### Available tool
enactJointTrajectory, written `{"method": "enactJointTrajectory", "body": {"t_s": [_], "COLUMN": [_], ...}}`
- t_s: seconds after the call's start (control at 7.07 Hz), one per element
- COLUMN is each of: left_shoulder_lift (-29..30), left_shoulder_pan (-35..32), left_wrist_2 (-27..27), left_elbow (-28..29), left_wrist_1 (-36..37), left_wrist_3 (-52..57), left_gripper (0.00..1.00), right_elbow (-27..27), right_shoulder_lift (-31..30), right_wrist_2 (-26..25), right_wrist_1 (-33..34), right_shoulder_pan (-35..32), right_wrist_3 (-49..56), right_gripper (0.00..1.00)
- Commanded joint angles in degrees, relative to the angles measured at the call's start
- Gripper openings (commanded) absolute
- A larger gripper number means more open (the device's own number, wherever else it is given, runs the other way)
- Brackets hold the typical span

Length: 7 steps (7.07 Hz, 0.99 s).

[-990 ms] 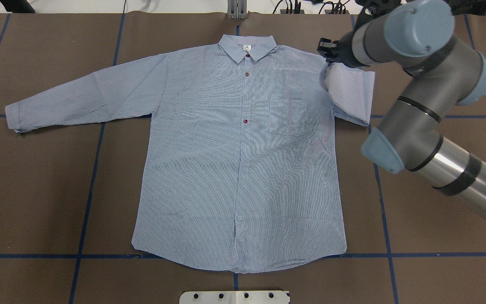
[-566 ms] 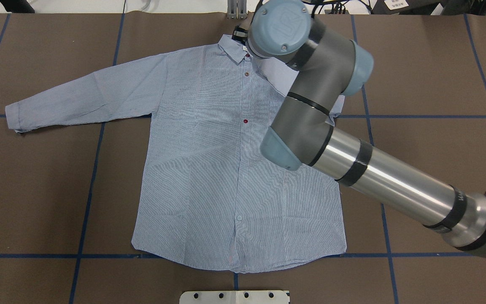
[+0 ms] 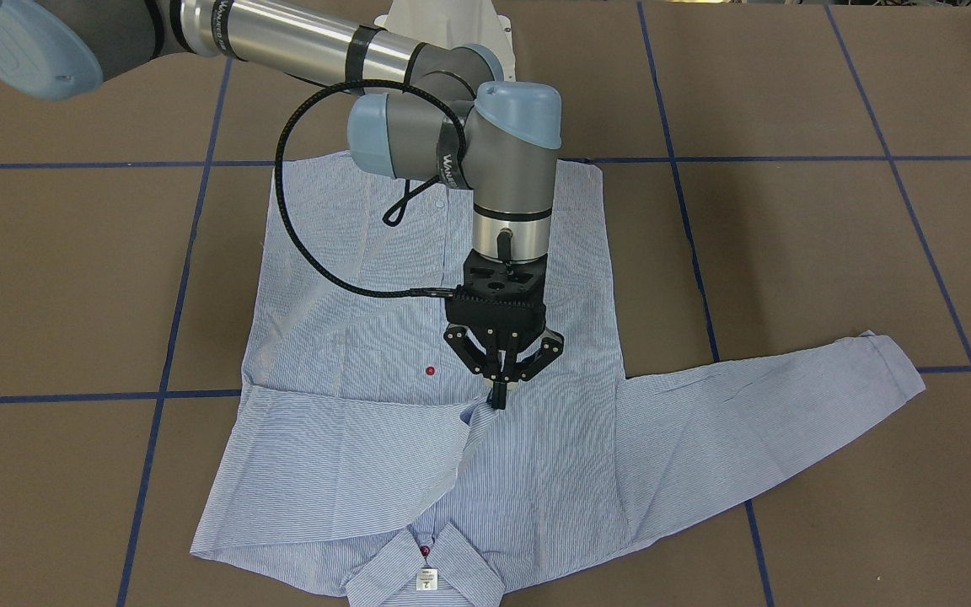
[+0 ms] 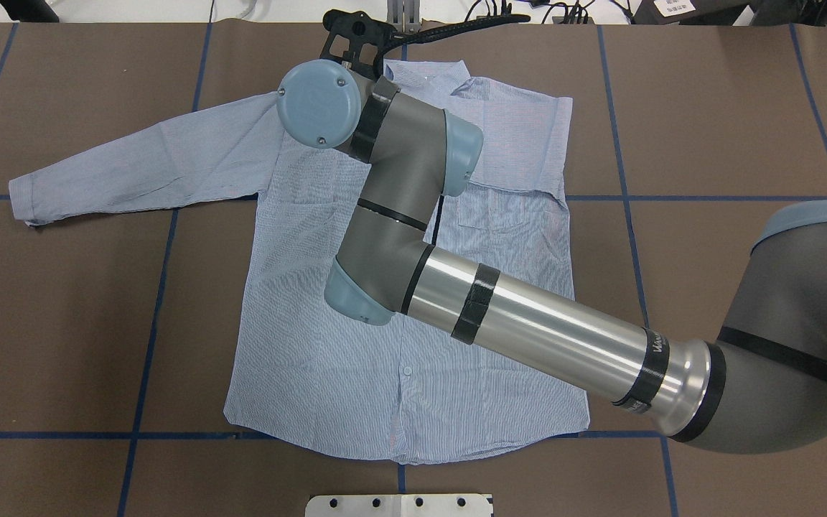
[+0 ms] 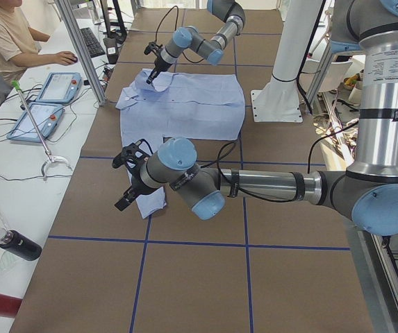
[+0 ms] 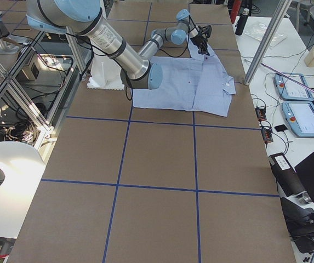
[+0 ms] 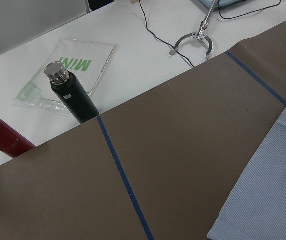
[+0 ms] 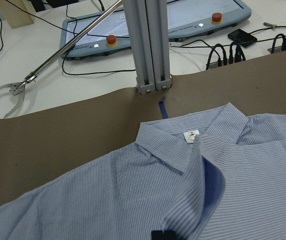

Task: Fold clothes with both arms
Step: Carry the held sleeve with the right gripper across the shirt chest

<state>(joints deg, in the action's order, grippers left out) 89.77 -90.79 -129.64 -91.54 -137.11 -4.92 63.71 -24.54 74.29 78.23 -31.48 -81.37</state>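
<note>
The striped shirt (image 4: 313, 323) lies flat and face up on the brown table, collar (image 3: 425, 580) at the far side. My right gripper (image 3: 498, 394) is shut on the right sleeve's cuff and holds it just above the chest, so the sleeve (image 3: 342, 455) lies folded across the front. The right wrist view shows the pinched cloth (image 8: 197, 200) and the collar label (image 8: 191, 135). The left sleeve (image 4: 133, 165) lies stretched out. My left gripper (image 5: 126, 184) hovers by that sleeve's cuff (image 5: 153, 201), seen only in the exterior left view; it is open.
The white pedestal base (image 4: 399, 505) is at the near edge. An aluminium post (image 8: 147, 45) and teach pendants (image 8: 182, 20) stand beyond the collar. A black bottle (image 7: 73, 97) and a red one (image 7: 0, 137) lie off the table's left end. An operator (image 5: 4, 35) sits near the teach pendants.
My right gripper has carried the right sleeve's cuff leftward, from the shirt's right shoulder edge across to the chest past the button line. The left sleeve and shirt body have not moved.
</note>
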Motion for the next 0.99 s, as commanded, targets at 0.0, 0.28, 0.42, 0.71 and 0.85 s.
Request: {"method": "enactJointTrajectory", "body": {"t_s": [0.0,0.28,0.42,0.71,0.85], "left_shoulder_lift": [0.1,0.1,0.0,0.0,0.0], "left_shoulder_pan": [0.0,0.0,0.0,0.0,0.0], "left_wrist_2": [0.0,0.0,0.0,0.0,0.0], "left_elbow": [0.4,0.5,0.6,0.6,0.8], "left_wrist_1": [0.0,0.0,-0.1,0.0,0.0], "left_wrist_3": [0.0,0.0,0.0,0.0,0.0], "left_gripper": [1.00,1.00,1.00,1.00,1.00], "right_elbow": [-10.5,-13.4,-19.4,-20.5,-20.5], "right_shoulder_lift": [5.8,7.3,11.8,14.6,16.0], "right_wrist_2": [-2.5,-3.9,-3.9,-4.1,-3.9], "right_wrist_1": [0.0,0.0,0.0,0.4,0.7], "right_shoulder_pan": [2.5,4.6,4.8,5.5,5.2], "right_wrist_3": [1.8,2.2,1.8,1.9,3.3], "right_gripper": [0.00,0.00,0.09,0.93,0.96]}}
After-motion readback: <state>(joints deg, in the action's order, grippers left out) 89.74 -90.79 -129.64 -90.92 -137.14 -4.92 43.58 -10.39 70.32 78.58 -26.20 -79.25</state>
